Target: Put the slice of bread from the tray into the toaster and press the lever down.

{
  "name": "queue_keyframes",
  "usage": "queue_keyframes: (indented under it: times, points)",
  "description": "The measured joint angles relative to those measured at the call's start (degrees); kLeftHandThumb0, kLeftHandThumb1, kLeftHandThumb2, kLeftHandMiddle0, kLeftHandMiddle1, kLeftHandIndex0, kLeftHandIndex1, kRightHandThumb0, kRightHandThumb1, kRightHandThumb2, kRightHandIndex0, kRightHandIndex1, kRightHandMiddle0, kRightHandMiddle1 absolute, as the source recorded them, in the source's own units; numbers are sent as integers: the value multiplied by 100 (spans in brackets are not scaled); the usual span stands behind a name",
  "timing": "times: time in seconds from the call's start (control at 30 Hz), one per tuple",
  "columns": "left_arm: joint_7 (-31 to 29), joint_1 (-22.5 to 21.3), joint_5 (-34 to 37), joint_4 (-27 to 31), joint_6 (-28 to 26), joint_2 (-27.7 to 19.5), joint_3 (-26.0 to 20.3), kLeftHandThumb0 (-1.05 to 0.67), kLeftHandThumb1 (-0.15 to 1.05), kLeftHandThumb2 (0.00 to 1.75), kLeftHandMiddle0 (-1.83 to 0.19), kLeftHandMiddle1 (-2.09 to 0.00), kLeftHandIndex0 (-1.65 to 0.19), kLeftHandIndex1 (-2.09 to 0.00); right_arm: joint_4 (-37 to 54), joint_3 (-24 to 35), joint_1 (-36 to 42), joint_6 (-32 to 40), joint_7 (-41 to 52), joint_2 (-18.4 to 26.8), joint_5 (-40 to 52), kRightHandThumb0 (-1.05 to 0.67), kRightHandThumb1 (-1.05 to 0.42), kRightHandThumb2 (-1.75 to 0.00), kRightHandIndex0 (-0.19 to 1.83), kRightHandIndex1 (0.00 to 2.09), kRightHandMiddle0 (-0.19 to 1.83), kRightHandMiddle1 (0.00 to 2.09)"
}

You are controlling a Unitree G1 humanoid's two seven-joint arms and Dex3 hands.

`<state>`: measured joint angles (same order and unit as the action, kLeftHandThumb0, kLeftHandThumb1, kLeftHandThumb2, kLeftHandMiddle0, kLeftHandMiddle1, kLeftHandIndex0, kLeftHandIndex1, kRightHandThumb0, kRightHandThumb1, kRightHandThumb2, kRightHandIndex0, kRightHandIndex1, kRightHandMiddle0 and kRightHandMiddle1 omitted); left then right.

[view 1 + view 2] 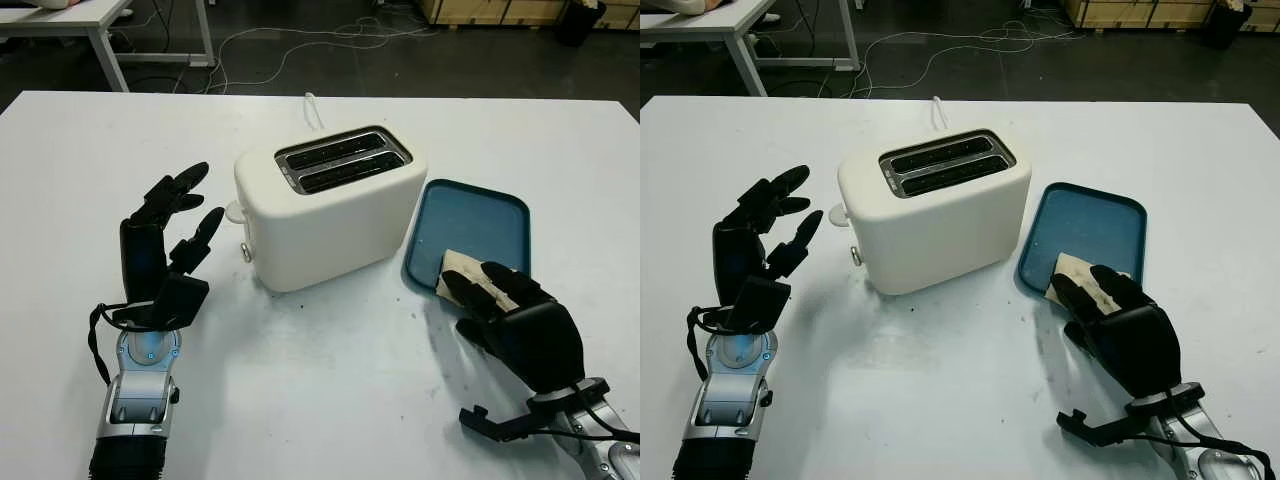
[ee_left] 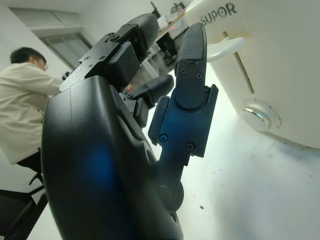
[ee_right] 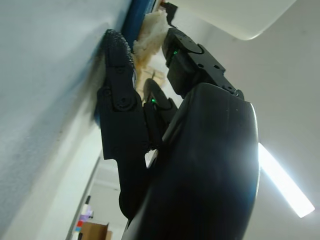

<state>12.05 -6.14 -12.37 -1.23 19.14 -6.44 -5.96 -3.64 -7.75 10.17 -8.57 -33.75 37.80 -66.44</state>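
Pale bread slice (image 1: pixel 458 268) on blue tray (image 1: pixel 480 216) beside cream toaster (image 1: pixel 335 215).

Black three-finger hands (image 1: pixel 165 245), silver blue-lit wrists (image 1: pixel 145 365)

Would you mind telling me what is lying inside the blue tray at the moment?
A slice of bread lies at the near end of the blue tray. The right hand covers most of it, fingers not visibly closed.

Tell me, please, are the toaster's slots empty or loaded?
Empty: both slots of the toaster show only dark interior, and the bread slice lies on the tray.
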Motion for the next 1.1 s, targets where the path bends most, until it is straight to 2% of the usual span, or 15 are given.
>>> queue_keyframes:
  times: [0.1, 0.27, 0.4, 0.43, 0.53, 0.67, 0.83, 0.97, 1.03, 1.1]
  points:
    - [-5, 0, 8, 0, 0, 0, -1, -45, 92, 26, -35, -110, -64, -23, 18, -18, -6, 120, -13, 48, -1, -44, -87, 0, 65, 3, 54, 1]
    - [-7, 0, 6, 0, 0, -1, 0, -46, 92, 27, -35, -110, -64, -24, 149, -79, -4, 398, 75, 172, -95, -45, -86, 0, 73, 6, 59, 3]
    - [-12, 0, 5, 0, 2, -4, -1, -46, 92, 26, -36, -110, -64, -24, 308, -109, 14, 629, 295, 217, -196, -37, -88, -1, 89, 13, 72, 7]
    - [-11, 0, 1, 0, 3, -4, -1, -46, 92, 26, -36, -110, -64, -24, 357, -119, 30, 708, 370, 218, -204, -32, -88, 0, 85, 55, 90, 7]
    - [-10, 0, -15, 0, 8, -4, -1, -45, 92, 27, -36, -110, -64, -25, 490, -134, 69, 906, 660, 218, -207, -33, -89, 0, 65, 116, 103, 4]
    - [-40, 0, 34, 0, 12, -4, -1, -46, 92, 26, -34, -111, -63, -25, 793, -165, 127, 1204, 1238, 218, -352, -31, -88, 0, 63, 132, 107, 3]
    - [-56, 0, 32, 0, 17, -4, -2, -46, 92, 26, -36, -111, -63, -26, 1090, -174, 149, 1370, 1922, 222, -420, -28, -89, 0, 59, 168, 110, 3]
    - [-53, 0, 26, 0, 17, -4, -2, -46, 92, 26, -36, -110, -63, -26, 1428, -155, 141, 1421, 2757, 320, -408, -31, -92, -12, 64, 174, 105, 0]
    - [-55, 0, 32, 0, 17, -4, -2, -45, 92, 26, -35, -111, -63, -26, 1503, -142, 119, 1426, 2977, 346, -401, -33, -92, -29, 67, 174, 113, 7]
    - [-55, 0, 33, 0, 17, -1, -2, -46, 92, 26, -36, -111, -63, -26, 1498, -121, 120, 1420, 2964, 346, -292, -34, -92, -37, 67, 175, 115, 10]
